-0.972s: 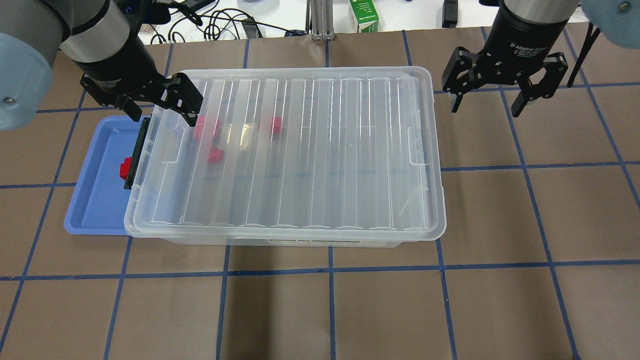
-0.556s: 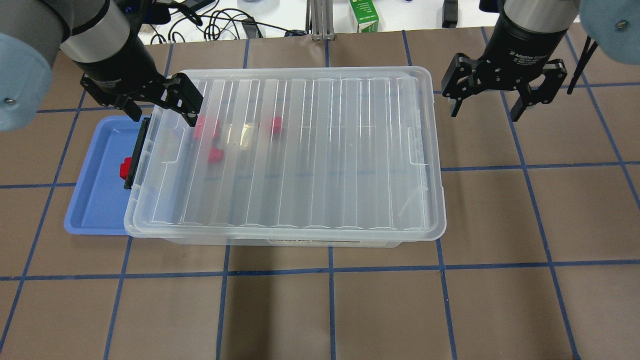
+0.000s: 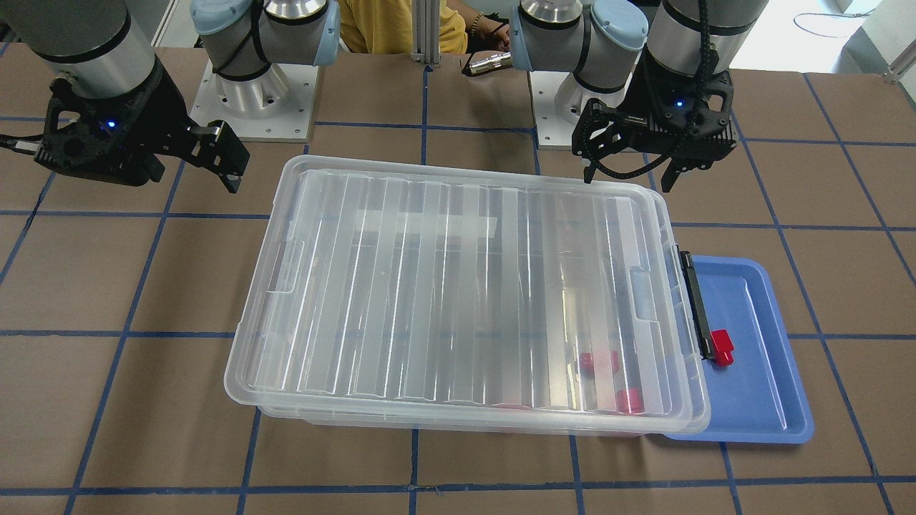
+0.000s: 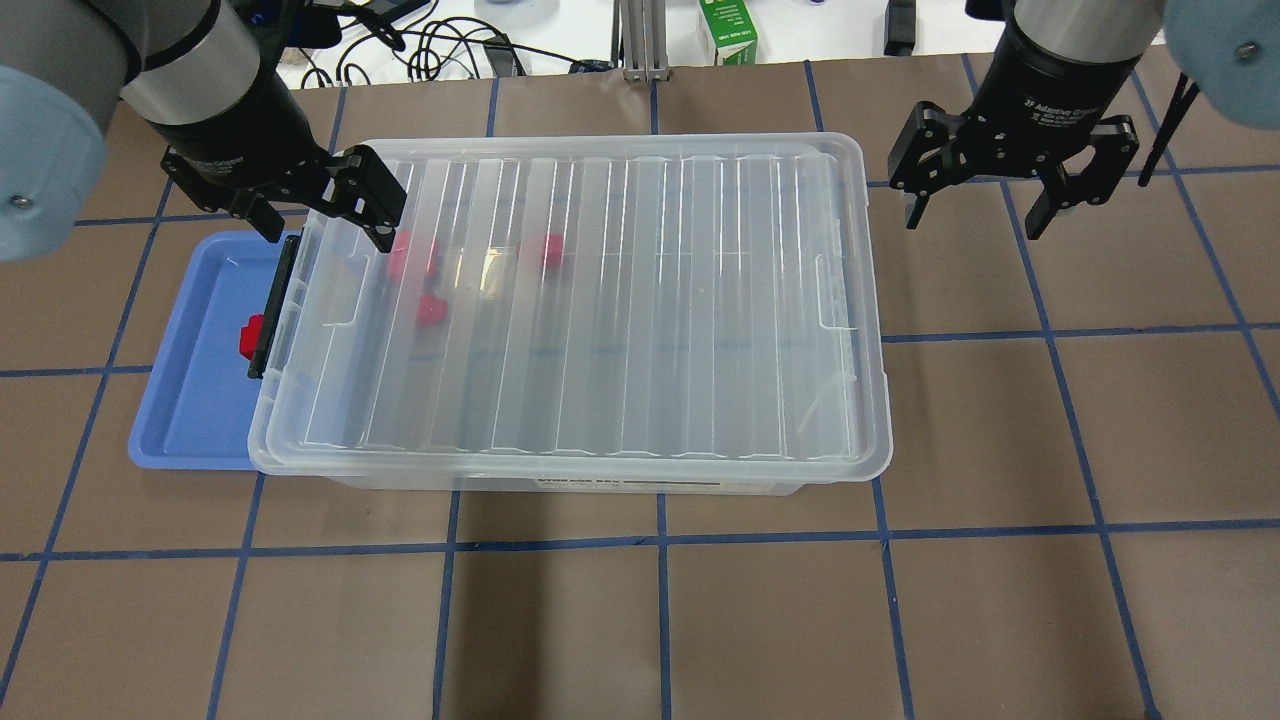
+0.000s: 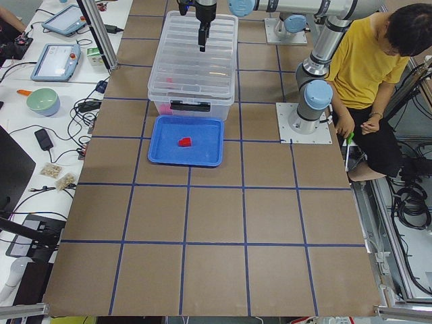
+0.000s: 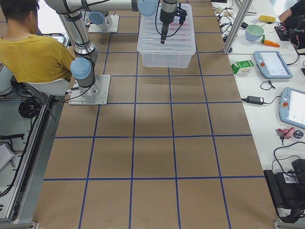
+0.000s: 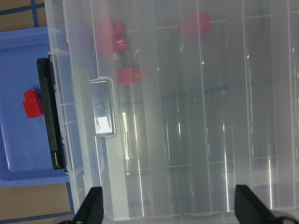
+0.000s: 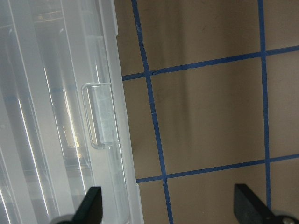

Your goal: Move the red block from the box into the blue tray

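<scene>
A large clear plastic box with a ribbed translucent lid, shut, sits on the brown bench, which is taped with blue grid lines. Just beside the box's latch end lies a shallow blue plastic tray with a raised rim. One small bright red plastic block lies in that tray, close to the box's black latch. More red blocks show blurred through the lid, inside the box near its latch end. The left pincer hangs above the box's latch end, its fingers spread and holding nothing. The right pincer hangs off the box's opposite end, over the bench, likewise spread and empty.
</scene>
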Controlling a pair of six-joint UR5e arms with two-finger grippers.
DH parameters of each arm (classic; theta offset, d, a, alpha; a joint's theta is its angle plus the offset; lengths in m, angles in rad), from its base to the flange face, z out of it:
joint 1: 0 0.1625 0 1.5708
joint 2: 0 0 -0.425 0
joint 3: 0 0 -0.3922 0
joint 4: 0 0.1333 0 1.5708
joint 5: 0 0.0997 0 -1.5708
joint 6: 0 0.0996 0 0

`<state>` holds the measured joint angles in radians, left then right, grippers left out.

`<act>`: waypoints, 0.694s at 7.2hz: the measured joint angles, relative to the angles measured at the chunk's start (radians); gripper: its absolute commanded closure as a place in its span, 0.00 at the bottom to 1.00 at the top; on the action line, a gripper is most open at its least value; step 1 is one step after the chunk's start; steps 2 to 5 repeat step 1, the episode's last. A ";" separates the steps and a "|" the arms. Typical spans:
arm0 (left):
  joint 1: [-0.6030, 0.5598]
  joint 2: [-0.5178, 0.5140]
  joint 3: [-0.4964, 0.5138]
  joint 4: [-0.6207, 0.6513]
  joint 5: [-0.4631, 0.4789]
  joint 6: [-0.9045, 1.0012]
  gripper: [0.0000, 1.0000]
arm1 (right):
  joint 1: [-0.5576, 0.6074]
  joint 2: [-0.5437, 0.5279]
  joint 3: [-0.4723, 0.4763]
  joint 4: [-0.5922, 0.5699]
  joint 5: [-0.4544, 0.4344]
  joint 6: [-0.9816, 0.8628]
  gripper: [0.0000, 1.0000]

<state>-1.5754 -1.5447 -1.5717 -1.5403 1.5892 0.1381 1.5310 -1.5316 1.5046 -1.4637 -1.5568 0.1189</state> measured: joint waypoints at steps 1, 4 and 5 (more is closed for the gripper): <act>0.000 0.000 0.000 0.000 0.000 0.000 0.00 | 0.000 0.000 -0.001 -0.001 -0.001 -0.002 0.00; 0.000 0.000 0.000 0.000 0.000 0.000 0.00 | 0.000 0.000 -0.001 -0.001 -0.001 -0.002 0.00; 0.000 0.000 0.000 0.000 0.000 0.000 0.00 | 0.000 0.000 -0.001 -0.001 -0.001 -0.002 0.00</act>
